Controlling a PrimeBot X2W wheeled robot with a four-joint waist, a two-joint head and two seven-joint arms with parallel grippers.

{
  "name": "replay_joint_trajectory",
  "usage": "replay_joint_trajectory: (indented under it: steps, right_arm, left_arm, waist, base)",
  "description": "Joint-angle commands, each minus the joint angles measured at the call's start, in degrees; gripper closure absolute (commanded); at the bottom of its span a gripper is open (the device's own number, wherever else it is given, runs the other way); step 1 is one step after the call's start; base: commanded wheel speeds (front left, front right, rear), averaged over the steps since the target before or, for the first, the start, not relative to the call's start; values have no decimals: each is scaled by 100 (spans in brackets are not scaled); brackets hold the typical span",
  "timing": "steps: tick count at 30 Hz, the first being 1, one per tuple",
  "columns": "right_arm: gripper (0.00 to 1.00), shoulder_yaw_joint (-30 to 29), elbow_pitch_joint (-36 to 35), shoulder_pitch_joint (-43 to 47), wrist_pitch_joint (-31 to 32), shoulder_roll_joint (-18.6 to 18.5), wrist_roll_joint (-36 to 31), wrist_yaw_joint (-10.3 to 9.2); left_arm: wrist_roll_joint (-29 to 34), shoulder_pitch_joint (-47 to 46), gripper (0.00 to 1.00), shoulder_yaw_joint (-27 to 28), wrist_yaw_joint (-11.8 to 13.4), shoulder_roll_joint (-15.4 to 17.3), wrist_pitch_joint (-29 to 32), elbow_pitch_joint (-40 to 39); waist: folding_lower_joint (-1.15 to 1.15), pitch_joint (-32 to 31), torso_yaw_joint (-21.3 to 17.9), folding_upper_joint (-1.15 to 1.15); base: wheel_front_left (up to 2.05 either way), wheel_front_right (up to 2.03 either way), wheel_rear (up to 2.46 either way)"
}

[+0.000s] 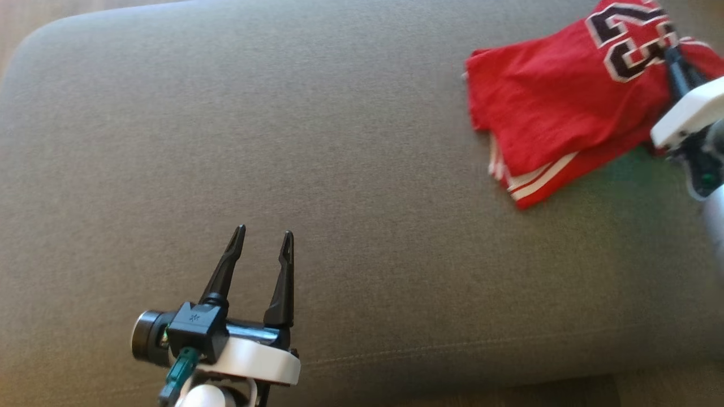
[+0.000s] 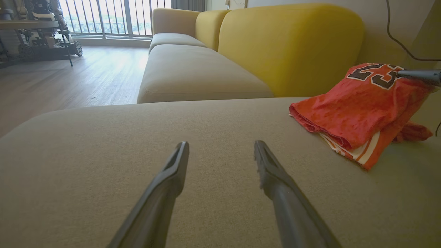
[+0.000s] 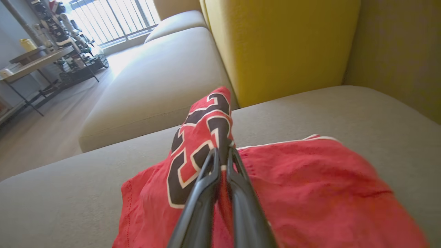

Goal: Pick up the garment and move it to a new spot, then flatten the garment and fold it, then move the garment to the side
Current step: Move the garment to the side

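The garment [image 1: 554,107] is a red jersey with dark, white-edged numbers, lying loosely folded at the far right of the grey cushion [image 1: 317,169]. It shows in the left wrist view as an orange-red heap [image 2: 358,106]. My right gripper [image 3: 223,153] is shut on a raised fold of the garment [image 3: 203,137] beside the numbers, lifting that fold into a peak. In the head view its dark fingers [image 1: 677,70] press into the fabric at the right edge. My left gripper [image 1: 264,237] stands open over bare cushion at the lower left, far from the garment, with nothing between its fingers [image 2: 172,168].
A yellow backrest [image 2: 293,48] rises behind the cushion, and a beige sofa seat [image 2: 193,72] runs away to the left. Wooden floor [image 2: 69,79], a table with gear [image 3: 38,62] and a barred window [image 2: 103,17] lie beyond. The cushion's front edge [image 1: 452,373] runs along the bottom.
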Motion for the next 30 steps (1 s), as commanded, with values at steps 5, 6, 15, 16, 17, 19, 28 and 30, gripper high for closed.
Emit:
replay_joint_trajectory:
  steps: [5, 6, 15, 16, 17, 19, 28, 30]
  right_arm:
    - [100, 1, 27, -453, -119, -389, -158, -2]
    - [100, -15, 61, -497, -125, -447, -173, -2]
    - [0, -215, 658, -670, -286, -903, -604, -2]
    - [0, -270, 707, -642, -322, -934, -672, -2]
    - [0, -345, 759, -563, -413, -943, -845, -2]
    - [0, -368, 771, -520, -466, -914, -934, -2]
    - [0, -332, 328, 214, -685, 39, -1465, -2]
    - [0, -354, -121, 564, -687, 277, -1576, -2]
  left_arm:
    - [97, -235, 0, 186, -29, -40, -35, -167]
    - [101, -246, 0, 185, -33, -40, -35, -167]
    - [45, -289, 0, 181, -99, -40, -35, -127]
    - [35, -289, 0, 182, -98, -40, -35, -119]
    - [18, -276, 0, 187, -83, -40, -35, -109]
    - [9, -263, 0, 192, -75, -40, -35, -104]
    - [-137, -30, 0, 342, 24, -40, -35, -124]
    - [-212, 32, 0, 386, 60, -40, -35, -135]
  waist:
    - [0, 130, -141, 0]
    - [0, 141, -145, 0]
    - [0, 176, -28, 0]
    - [0, 164, -3, 0]
    - [0, 123, 38, 0]
    - [0, 90, 56, 0]
    - [0, -358, 93, 0]
    - [0, -466, 86, 0]
  base:
    - [0, 0, 0]
    - [0, 0, 0]
    - [0, 0, 0]
    - [0, 0, 0]
    - [0, 0, 0]
    - [0, 0, 0]
    - [0, 0, 0]
    - [0, 0, 0]
